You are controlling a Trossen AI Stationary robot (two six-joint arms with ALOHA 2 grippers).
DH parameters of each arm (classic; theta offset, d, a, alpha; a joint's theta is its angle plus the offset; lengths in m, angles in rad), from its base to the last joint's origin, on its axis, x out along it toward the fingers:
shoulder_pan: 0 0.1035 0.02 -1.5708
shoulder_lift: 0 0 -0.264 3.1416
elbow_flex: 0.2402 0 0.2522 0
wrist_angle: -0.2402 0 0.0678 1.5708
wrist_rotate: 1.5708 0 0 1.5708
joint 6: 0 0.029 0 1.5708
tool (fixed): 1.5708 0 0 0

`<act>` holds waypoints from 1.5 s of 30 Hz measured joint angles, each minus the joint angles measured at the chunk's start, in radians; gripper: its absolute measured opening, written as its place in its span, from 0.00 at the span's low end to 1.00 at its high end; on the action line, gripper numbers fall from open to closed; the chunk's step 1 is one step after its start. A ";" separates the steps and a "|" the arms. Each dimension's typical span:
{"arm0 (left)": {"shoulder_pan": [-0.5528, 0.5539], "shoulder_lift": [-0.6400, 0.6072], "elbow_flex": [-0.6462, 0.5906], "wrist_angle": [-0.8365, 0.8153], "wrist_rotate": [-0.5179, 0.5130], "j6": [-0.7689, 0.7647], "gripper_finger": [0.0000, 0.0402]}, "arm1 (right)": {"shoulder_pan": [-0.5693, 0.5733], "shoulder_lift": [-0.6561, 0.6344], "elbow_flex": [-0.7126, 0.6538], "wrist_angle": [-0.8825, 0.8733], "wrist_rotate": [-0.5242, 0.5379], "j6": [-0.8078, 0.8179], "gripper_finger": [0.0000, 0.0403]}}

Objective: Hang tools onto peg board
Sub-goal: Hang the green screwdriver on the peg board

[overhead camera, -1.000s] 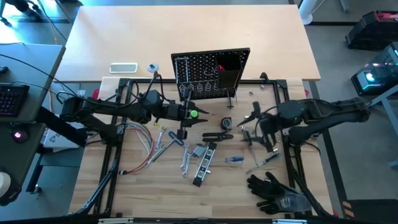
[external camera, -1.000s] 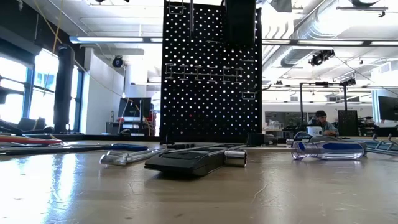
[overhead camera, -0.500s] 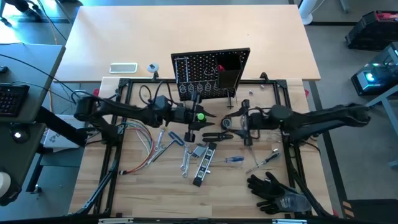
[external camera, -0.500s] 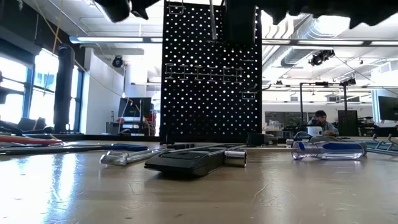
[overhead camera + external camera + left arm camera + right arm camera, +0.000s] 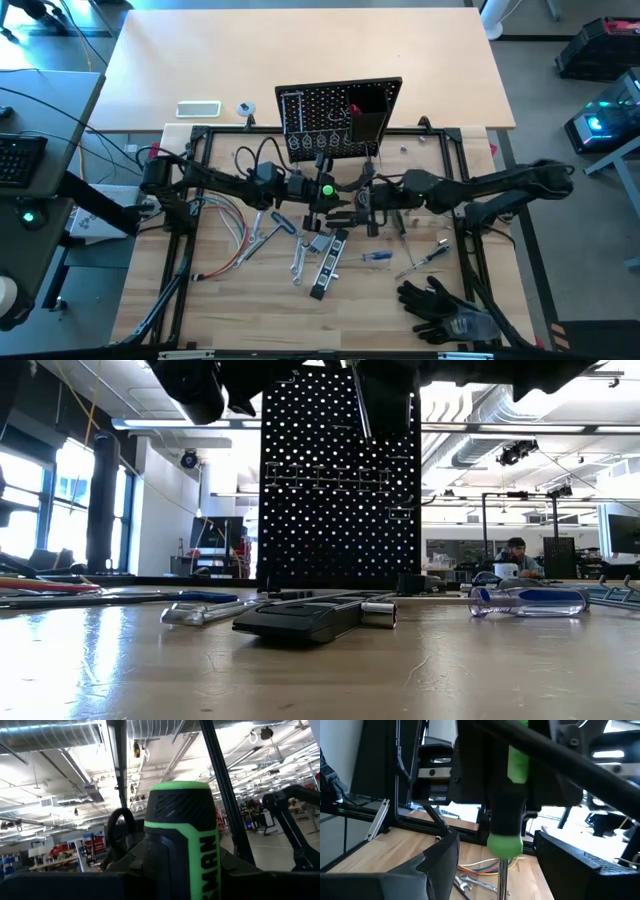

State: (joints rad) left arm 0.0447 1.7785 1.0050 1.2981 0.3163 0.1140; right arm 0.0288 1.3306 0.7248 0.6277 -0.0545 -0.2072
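Both arms have closed in at mid-table since the earlier frame. Left gripper (image 5: 322, 189) clamps the green-handled screwdriver (image 5: 325, 188) just near of the peg board (image 5: 340, 118); right gripper (image 5: 358, 199), fingers spread wide, sits just right of it.

Open-plan robotics lab or workshop, exposed ceiling ducts (image 5: 520, 405), strip lights, distant workstations with monitors (image 5: 622, 532), probably more rigs behind

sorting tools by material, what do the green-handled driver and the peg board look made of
Green-and-black-handled driver: handle looks like moulded plastic with matte rubbery grip ribs and raised lettering; its thin shaft shines like bare steel. Black perforated peg board: probably painted sheet metal, thin and evenly punched.
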 joint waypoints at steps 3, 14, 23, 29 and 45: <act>-0.001 0.008 -0.004 0.015 -0.005 0.002 0.23 | 0.000 0.031 0.020 0.006 0.000 0.007 0.62; -0.017 0.008 -0.011 0.017 -0.046 0.050 0.23 | 0.000 0.032 0.020 0.028 0.022 0.024 0.37; -0.022 0.008 -0.011 0.014 -0.060 0.071 0.23 | 0.001 0.031 0.020 0.011 0.041 0.024 0.20; -0.022 0.005 -0.011 0.013 -0.056 0.071 0.23 | 0.015 0.031 0.021 0.008 0.059 0.024 0.20; -0.004 -0.241 -0.011 -0.504 -0.067 0.115 0.54 | 0.045 -0.086 0.021 -0.135 0.122 -0.020 0.20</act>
State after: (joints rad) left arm 0.0406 1.5379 0.9936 0.7938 0.2495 0.2295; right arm 0.0738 1.2442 0.7460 0.4928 0.0678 -0.2276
